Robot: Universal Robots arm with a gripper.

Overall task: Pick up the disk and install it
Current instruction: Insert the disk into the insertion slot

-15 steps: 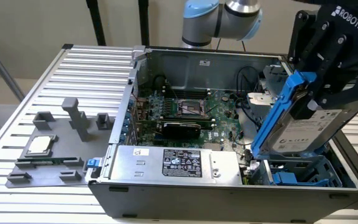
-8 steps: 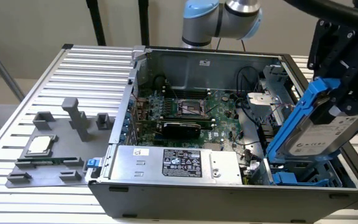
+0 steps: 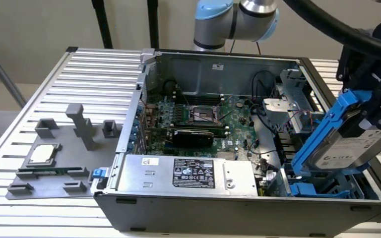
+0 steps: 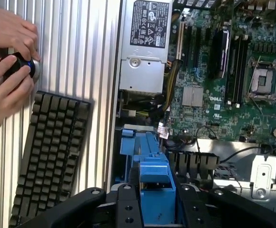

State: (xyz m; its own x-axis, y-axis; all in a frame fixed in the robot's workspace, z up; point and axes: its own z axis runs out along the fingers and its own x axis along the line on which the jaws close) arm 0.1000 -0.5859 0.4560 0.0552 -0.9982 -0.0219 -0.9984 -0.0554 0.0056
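The disk (image 3: 350,148), silver-grey with a white label in a bright blue frame (image 3: 323,131), hangs tilted over the front corner of the open computer case (image 3: 243,208), on the exterior view's right. My gripper (image 3: 374,106) is shut on its upper end. Just under the disk's lower edge sits a blue drive bay (image 3: 308,189). In the wrist view the blue frame (image 4: 154,178) sits clamped between my black fingers (image 4: 123,204), above the blue bay (image 4: 137,142).
Inside the case lie a grey power supply with a black label (image 3: 190,173), a motherboard (image 3: 204,116) and cables. A grey fixture plate holding a small silver chip (image 3: 41,154) lies beside it. A keyboard (image 4: 52,152) and a person's hands (image 4: 4,57) are on the slatted table.
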